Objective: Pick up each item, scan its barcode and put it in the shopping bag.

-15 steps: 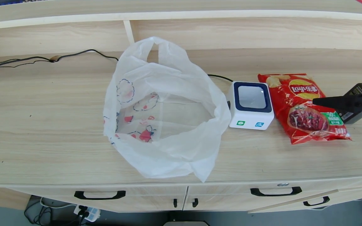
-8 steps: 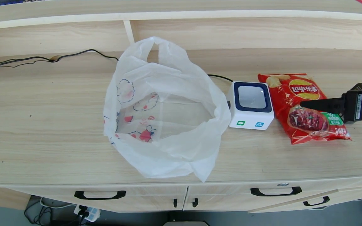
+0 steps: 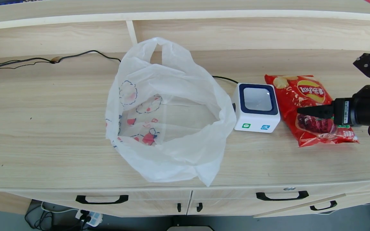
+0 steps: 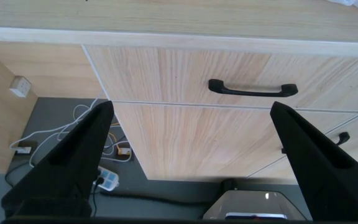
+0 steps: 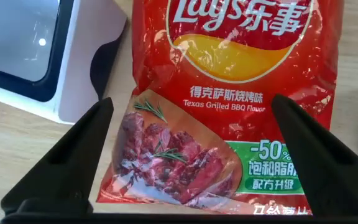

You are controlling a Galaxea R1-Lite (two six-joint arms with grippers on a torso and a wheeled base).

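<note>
The chip bag [image 3: 300, 93] lies flat on the right part of the counter [image 3: 43, 128], about midway between the front and back edges, with its printed face up and its length running front to back. The right gripper [image 3: 303, 110] comes in from the right edge and sits low over the middle of the pack. In the right wrist view its claw [image 5: 192, 102] is spread wide, with one finger over each long side of the chip bag [image 5: 229, 74], and nothing is pinched. Whether the tips touch the foil cannot be told. The scanner [image 3: 257, 107], a white cube with a dark-framed window facing up, stands just beside the pack on the side towards the counter's middle. That gives the nearer finger only a narrow gap next to the scanner [image 5: 36, 50]. The shopping bag [image 3: 169, 112] slumps at the centre of the counter, its mouth open upward and its plastic touching the scanner's other side. A black cable [image 3: 43, 59] runs along the back edge at the left, below a raised wooden ledge [image 3: 236, 32]. Bare wood stretches from the shopping bag to the left edge, and a strip runs along the front edge. The left gripper [image 4: 191, 106] hangs below the countertop, spread and holding nothing, facing a drawer handle [image 4: 252, 88].
</note>
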